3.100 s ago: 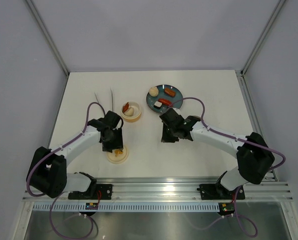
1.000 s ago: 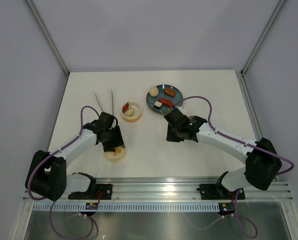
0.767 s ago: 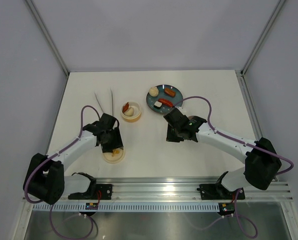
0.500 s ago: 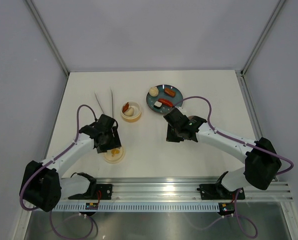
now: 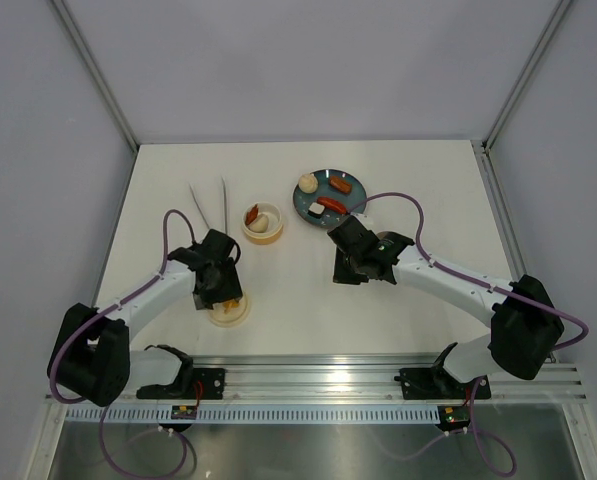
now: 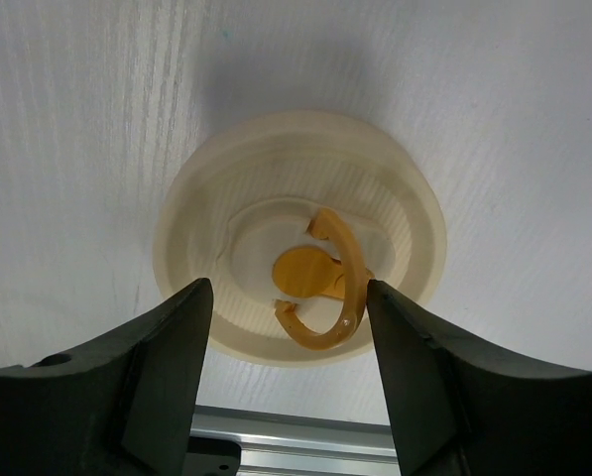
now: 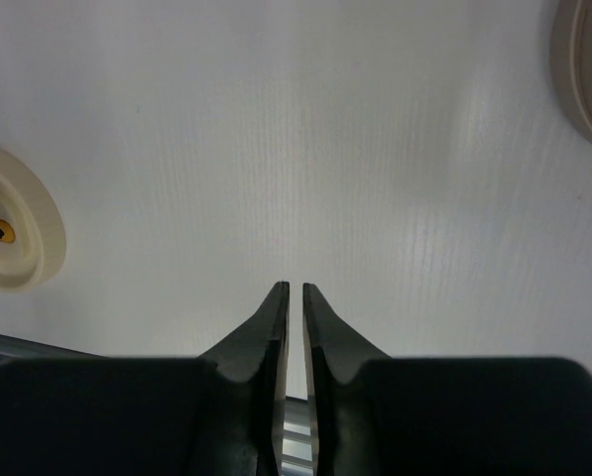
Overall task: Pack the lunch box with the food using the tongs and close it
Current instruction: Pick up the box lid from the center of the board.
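The left end effector (image 6: 288,293) hangs spread over the lid (image 6: 276,149), the right end effector (image 7: 295,297) is pressed together on nothing, so I'd guess gripping the lid by its orange handle comes next.

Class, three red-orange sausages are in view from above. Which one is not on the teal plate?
The sausage inside the round cream lunch box, lying beside a bun. The other two sausages lie on the teal plate.

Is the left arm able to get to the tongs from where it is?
Probably yes. The tongs lie on the table just beyond the left gripper, with nothing between them. The gripper's jaws are open and empty, hovering over the cream lid.
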Robot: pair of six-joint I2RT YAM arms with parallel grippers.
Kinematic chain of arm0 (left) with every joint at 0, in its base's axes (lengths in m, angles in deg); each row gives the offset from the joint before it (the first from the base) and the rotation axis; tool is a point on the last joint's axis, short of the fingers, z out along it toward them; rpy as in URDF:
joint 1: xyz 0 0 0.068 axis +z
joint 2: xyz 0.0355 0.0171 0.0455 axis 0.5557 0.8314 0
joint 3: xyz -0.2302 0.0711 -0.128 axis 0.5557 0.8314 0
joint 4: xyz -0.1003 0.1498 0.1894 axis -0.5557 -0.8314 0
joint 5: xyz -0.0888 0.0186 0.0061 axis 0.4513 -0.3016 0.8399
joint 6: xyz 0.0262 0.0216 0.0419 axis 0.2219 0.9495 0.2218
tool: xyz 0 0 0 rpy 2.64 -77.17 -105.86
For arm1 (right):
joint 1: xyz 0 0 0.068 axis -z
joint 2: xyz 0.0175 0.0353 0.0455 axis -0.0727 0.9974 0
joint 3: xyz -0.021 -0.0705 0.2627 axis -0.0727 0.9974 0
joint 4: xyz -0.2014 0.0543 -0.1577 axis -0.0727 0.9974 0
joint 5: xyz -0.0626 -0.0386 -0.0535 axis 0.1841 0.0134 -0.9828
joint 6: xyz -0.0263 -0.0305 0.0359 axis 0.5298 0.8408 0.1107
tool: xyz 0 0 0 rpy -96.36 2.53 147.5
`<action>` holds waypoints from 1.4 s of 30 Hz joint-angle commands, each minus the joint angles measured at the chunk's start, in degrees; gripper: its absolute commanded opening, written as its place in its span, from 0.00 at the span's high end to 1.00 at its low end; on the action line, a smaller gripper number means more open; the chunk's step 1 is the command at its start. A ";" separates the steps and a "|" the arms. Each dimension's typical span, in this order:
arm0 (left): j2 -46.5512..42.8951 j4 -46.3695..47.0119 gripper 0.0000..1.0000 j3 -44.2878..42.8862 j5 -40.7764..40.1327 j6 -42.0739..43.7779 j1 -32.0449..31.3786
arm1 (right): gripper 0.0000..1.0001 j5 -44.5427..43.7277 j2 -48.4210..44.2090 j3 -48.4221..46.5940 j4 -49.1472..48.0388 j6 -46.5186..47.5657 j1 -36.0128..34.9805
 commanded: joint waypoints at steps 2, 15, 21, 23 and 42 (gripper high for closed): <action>1.22 2.33 0.34 0.91 -1.39 -1.10 -0.08 | 0.83 -1.24 -0.54 -1.23 -0.28 0.11 0.38; 1.84 7.34 0.50 2.68 0.80 -1.19 0.01 | 0.83 -1.33 -0.63 -1.14 -0.02 0.11 0.38; 1.23 7.16 0.64 2.68 0.63 -0.93 -0.07 | 0.83 -1.24 -0.28 -1.49 -0.02 0.11 0.38; 1.23 7.08 0.64 2.85 0.63 -0.93 0.01 | 0.83 -1.15 -0.10 -1.58 -0.11 0.11 0.38; -2.73 4.87 0.59 -0.93 -1.22 2.15 -2.80 | 0.83 -0.45 1.04 -2.11 -0.55 0.11 0.38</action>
